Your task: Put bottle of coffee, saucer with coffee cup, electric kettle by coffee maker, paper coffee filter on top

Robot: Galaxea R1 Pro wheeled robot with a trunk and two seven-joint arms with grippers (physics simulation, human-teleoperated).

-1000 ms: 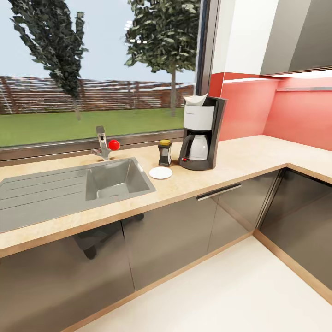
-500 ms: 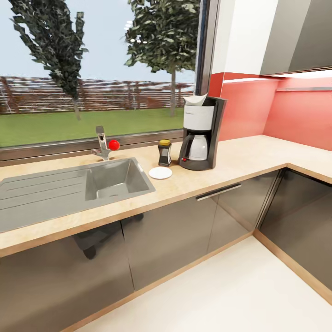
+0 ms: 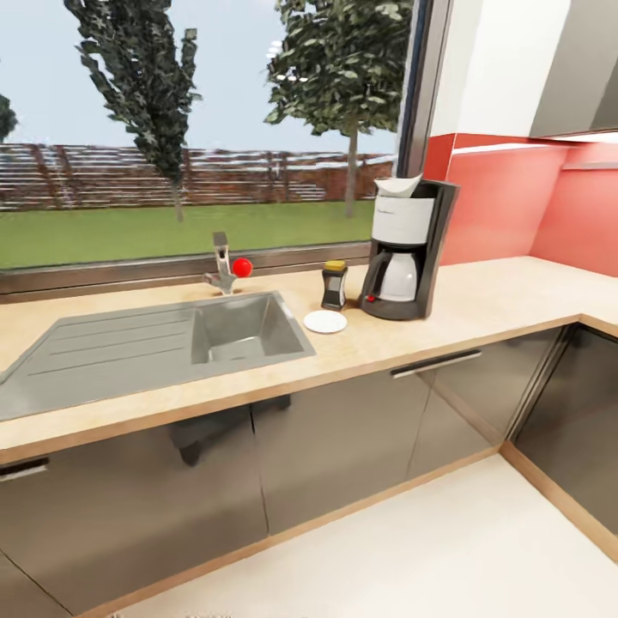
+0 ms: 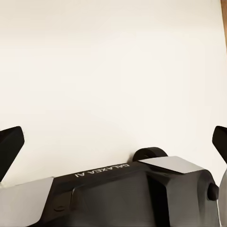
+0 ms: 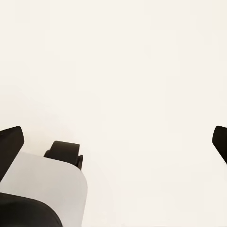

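Both claws hang wide apart with nothing in them, the left claw [image 4: 113, 142] and right claw [image 5: 113, 142] pointed down at pale floor [image 3: 412, 549]. On the tabletop [image 3: 481, 305] the coffee maker [image 3: 407, 249] wears its paper filter [image 3: 399, 185], with the coffee bottle [image 3: 334, 285] and saucer [image 3: 325, 322] just beside it. My worry is bumping that tight cluster when cup and kettle arrive; open room lies toward the corner, while the sink [image 3: 245, 330] crowds the other side.

"GALAXEA AI" on robot base [image 4: 118, 189]
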